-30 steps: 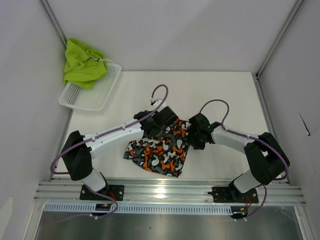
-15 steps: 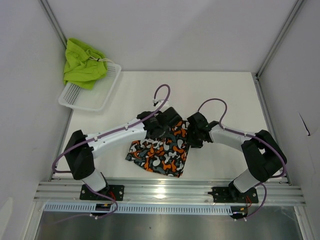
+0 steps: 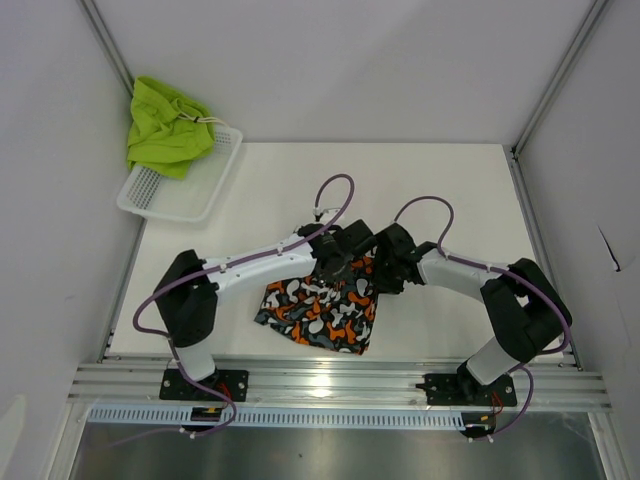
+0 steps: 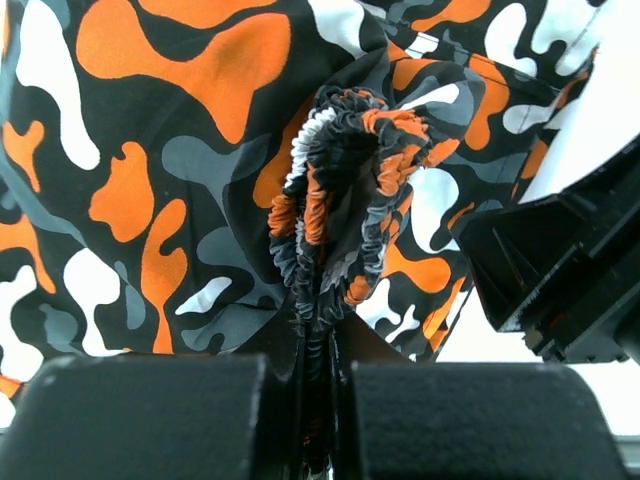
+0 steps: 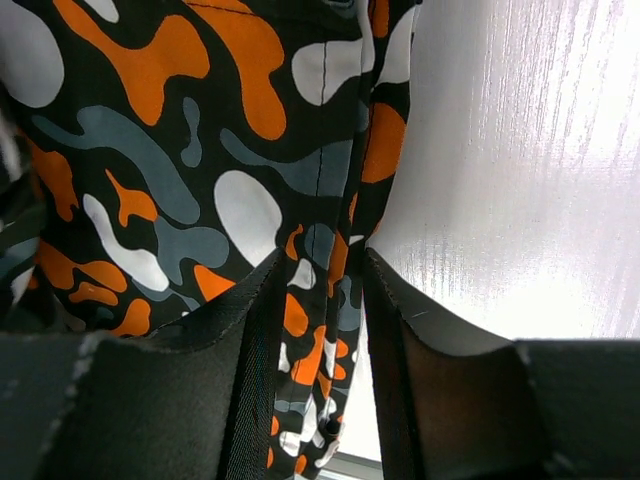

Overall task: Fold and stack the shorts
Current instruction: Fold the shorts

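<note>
1. White tabletop (image 3: 450, 190) boxed in by pale walls fills the top view, and both arms reach in to its middle.
2. The task looks to be at an early stage. Neither pair sits as a neat folded packet, and nothing is stacked.
3. The soft shorts in an orange, black, grey and white blotchy camo print (image 3: 320, 305) lie spread near the middle of the table, towards the near edge. Their far edge is gathered up where the two grippers meet.
4. The plain lime green shorts with a white drawstring (image 3: 165, 125) are a crumpled heap at the far left. They hang over the far rim of the white plastic mesh basket (image 3: 160, 195), well apart from the camo pair, and appear untouched.
5. The left gripper (image 4: 318, 345) is clamped tight on the camo pair's ruched elastic waistband, which bunches into a knot just beyond its fingertips.
6. The right gripper (image 5: 320, 300) has its fingers apart with a seamed edge of the camo cloth between them. They are not pinching it yet.
7. The camo fabric looks thin and limp, with soft ripples. A stitched seam runs along the edge by the right gripper, with bare table to its right.
</note>
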You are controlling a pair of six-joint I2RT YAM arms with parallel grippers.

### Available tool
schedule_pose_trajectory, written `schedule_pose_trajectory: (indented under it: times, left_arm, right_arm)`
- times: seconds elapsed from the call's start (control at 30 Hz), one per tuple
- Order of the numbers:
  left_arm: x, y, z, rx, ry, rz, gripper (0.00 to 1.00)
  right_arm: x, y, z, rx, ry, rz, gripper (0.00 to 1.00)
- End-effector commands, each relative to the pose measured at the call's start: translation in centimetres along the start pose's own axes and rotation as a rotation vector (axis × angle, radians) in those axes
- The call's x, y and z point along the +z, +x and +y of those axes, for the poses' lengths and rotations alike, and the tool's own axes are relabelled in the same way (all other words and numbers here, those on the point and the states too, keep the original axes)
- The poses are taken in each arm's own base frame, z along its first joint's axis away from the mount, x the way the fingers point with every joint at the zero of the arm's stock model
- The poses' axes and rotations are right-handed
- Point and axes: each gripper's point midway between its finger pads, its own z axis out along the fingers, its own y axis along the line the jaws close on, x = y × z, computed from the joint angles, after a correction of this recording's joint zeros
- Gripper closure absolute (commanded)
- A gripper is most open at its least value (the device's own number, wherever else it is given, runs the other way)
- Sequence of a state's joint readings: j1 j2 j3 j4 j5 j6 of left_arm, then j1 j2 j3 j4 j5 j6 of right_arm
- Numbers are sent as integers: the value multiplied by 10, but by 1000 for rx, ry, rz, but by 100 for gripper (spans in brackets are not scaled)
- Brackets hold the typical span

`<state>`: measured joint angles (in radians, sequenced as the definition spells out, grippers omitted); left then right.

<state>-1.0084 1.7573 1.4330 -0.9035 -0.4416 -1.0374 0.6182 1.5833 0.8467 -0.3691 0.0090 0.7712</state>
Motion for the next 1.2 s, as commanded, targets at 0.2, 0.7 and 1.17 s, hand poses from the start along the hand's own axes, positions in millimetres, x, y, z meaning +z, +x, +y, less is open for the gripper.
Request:
schedule_pose_trajectory:
  times: [0.2,0.7,1.17]
  left_arm:
    - [1,5,-20,-151,17,-3,100]
    - [14,27,-40,-223,54,2,99]
    - [-5,9,-66,-186,195,-11,7]
  right_arm:
    - [4,-1,-7,30,6,-13,63]
    - [6,2,-18,37,35,-5,64]
    - [-20,-14,-45,65,80,-65,57]
